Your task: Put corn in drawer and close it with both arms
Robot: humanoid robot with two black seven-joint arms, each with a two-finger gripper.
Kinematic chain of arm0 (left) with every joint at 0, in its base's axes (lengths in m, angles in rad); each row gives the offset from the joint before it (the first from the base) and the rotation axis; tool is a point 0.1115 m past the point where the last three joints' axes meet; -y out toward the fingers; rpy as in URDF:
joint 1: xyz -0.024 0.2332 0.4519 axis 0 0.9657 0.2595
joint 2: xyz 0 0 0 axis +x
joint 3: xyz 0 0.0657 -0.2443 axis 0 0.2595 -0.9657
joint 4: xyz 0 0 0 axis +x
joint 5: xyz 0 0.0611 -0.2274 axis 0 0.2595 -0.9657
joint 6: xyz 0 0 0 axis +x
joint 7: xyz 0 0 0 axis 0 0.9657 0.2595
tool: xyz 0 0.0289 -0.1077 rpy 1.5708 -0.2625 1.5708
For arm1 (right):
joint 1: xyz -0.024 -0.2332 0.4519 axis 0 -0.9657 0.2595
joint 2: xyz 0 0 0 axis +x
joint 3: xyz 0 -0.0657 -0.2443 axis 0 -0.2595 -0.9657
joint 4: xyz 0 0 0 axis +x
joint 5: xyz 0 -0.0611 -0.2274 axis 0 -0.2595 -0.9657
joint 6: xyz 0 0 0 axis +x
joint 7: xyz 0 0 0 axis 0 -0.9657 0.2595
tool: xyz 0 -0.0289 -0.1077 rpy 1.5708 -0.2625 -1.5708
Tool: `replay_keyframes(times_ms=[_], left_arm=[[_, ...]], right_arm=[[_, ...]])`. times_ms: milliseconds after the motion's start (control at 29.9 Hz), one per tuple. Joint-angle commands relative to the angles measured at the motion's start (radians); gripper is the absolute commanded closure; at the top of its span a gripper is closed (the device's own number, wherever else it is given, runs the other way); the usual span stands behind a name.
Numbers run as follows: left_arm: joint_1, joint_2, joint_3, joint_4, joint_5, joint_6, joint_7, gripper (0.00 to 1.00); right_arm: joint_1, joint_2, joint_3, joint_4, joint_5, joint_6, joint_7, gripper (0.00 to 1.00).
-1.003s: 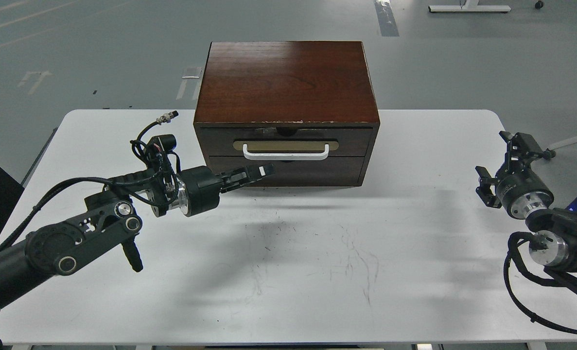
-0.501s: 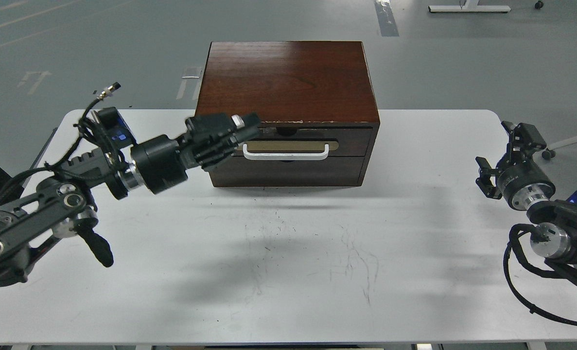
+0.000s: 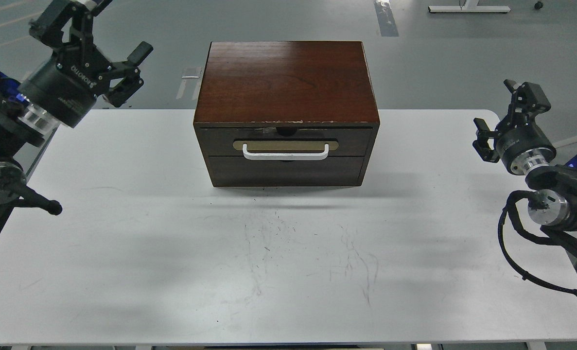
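Note:
The drawer [image 3: 354, 141] is the upper front of a dark brown wooden box. It has a white bar handle [image 3: 285, 156] on a tan plate and sits flush with the box, shut. The corn is out of view. My left gripper [image 3: 115, 26] is open and empty, raised high at the far left, well away from the box. My right gripper [image 3: 495, 104] is open and empty, off the table's right edge.
The box [image 3: 288, 80] stands at the back middle of the white table [image 3: 288, 253]. A plain lower panel [image 3: 288, 171] sits under the drawer. Grey floor lies behind, with a white stand base [image 3: 468, 8] far back.
My left arm has swung up and to the left, away from the drawer front, and its gripper has opened. My right gripper has risen a little.

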Motion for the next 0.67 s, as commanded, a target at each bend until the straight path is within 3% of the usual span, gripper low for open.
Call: replay_keyframes(times_ms=[0, 67, 267, 635], left_arm=[[0.05, -0.001, 0.0, 0.054, -0.089, -0.001, 0.035, 0.02], [0.102, -0.01, 0.001, 0.088, -0.138, -0.003, 0.071, 0.02], [0.187, -0.036, -0.002, 0.097, -0.146, -0.006, 0.066, 0.02], [0.21, -0.059, 0.0, 0.097, -0.142, -0.009, 0.071, 0.02]], right_arm=[[0.005, 0.028, 0.007, -0.005, -0.002, -0.008, 0.0, 0.0], [0.003, 0.034, 0.009, -0.005, -0.002, -0.008, 0.0, 0.0], [-0.008, 0.051, 0.004, -0.004, -0.002, -0.007, 0.0, 0.0], [-0.031, 0.053, -0.005, 0.005, -0.002, -0.004, 0.0, 0.0]])
